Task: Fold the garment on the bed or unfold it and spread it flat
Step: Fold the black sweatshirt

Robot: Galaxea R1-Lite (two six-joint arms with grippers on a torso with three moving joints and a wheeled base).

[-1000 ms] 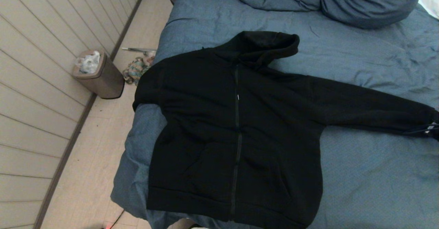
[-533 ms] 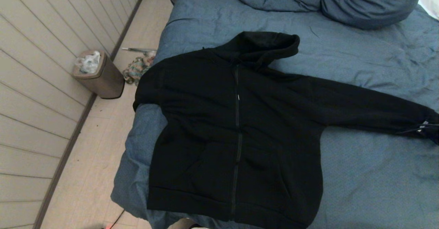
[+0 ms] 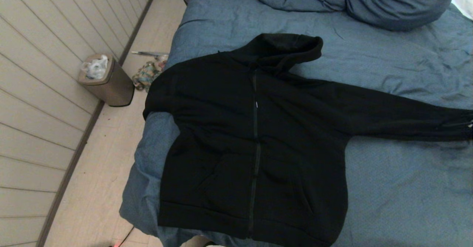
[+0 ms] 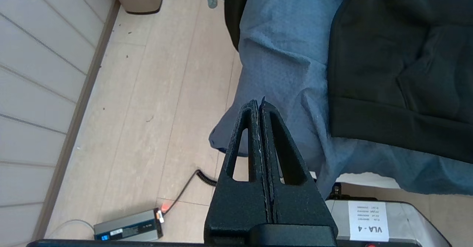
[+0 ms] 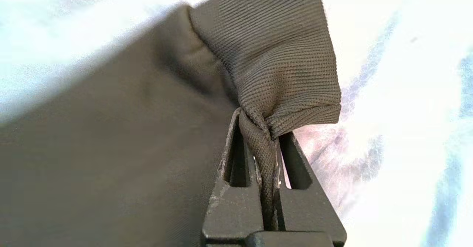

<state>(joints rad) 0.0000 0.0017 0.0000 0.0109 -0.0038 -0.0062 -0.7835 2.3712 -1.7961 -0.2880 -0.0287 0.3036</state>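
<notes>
garment [image 3: 255,139]: black hoodie flat on the bed [image 3: 388,202], front up, one sleeve out sideways
right gripper [image 5: 268,158]: pinching the ribbed cuff [image 5: 288,66]
left gripper [image 4: 260,108]: pressed together, parked off bed edge
handling: thick, soft, floppy; grab cuffs or hem

Open slate-blue bed [image 3: 399,195] surface lies right of the black hooded sweatshirt [image 3: 255,139].
Passage beyond is blocked by piled blue pillows [image 3: 388,3].
</notes>
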